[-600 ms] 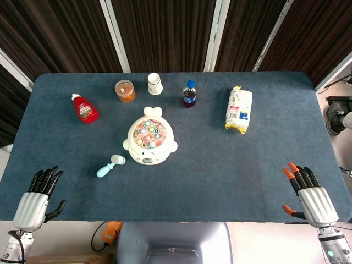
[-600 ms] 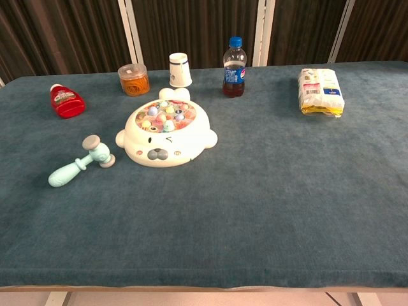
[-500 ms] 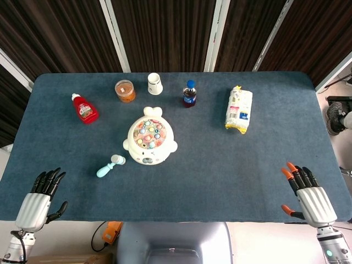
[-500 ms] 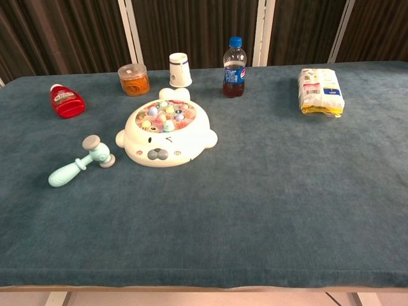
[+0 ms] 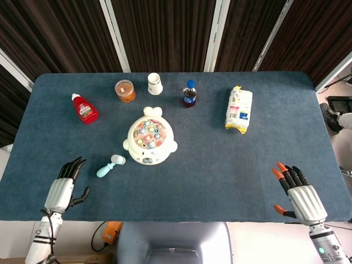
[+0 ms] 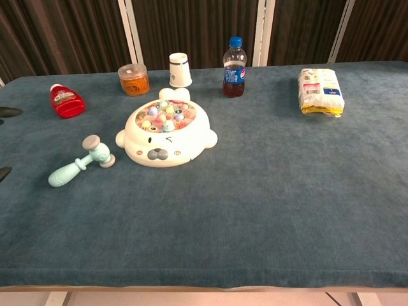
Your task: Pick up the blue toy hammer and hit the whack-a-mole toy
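The pale blue toy hammer [image 5: 110,165] [image 6: 79,162] lies flat on the table, just left of the whack-a-mole toy [image 5: 149,144] [image 6: 167,134], a white animal-shaped base with coloured pegs on top. My left hand [image 5: 65,188] hovers over the near left of the table, fingers spread and empty, a short way left of the hammer's handle. In the chest view only dark fingertips [image 6: 7,112] of it show at the left edge. My right hand [image 5: 297,194] hangs open and empty at the near right edge.
Along the back stand a red bottle [image 5: 84,108], an orange-filled jar [image 5: 125,91], a white cup [image 5: 155,83] and a cola bottle [image 5: 190,93]. A white snack bag [image 5: 239,110] lies at the back right. The dark blue table [image 5: 220,170] has bare cloth in front.
My left hand has moved forward and right over the table, closer to the hammer, and its fingertips now show in the chest view. The right hand has shifted slightly left.
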Robot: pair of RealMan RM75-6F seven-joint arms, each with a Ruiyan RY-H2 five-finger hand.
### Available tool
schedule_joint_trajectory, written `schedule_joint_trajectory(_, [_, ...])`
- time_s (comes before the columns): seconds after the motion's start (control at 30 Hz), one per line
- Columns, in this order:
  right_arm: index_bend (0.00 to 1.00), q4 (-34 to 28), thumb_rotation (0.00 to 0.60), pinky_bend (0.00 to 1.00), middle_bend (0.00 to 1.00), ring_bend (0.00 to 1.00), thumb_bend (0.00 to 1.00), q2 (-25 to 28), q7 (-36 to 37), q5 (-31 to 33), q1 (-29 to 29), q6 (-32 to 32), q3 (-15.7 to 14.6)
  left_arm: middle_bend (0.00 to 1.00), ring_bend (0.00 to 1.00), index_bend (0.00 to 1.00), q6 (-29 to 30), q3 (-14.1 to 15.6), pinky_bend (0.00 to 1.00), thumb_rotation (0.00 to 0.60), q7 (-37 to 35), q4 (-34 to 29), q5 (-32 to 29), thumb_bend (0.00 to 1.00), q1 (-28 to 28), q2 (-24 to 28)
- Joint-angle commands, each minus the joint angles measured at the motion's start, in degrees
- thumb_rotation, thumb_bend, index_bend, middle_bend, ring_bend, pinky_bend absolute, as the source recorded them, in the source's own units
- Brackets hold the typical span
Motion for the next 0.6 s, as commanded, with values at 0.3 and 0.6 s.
schedule_joint_trajectory(0.3, [0.0, 0.1, 0.6, 0.0, 0.0, 0.0, 0.25, 0.3, 1.3, -0.1, 0.8, -1.1, -0.3, 0.08, 0.0, 0.05, -8.7, -7.8, 0.08, 0.6, 9.4, 1.8, -15.3, 0.34, -6.9, -8.1])
schedule_joint_trajectory(0.6, [0.0, 0.0, 0.6, 0.0, 0.0, 0.0, 0.25, 0.5, 1.8, -0.6, 1.0, -1.6, -0.8, 0.1, 0.01, 0.05, -9.8, -9.6, 0.09, 0.6, 16.2, 0.9, -21.2, 0.32, -10.6, -12.2])
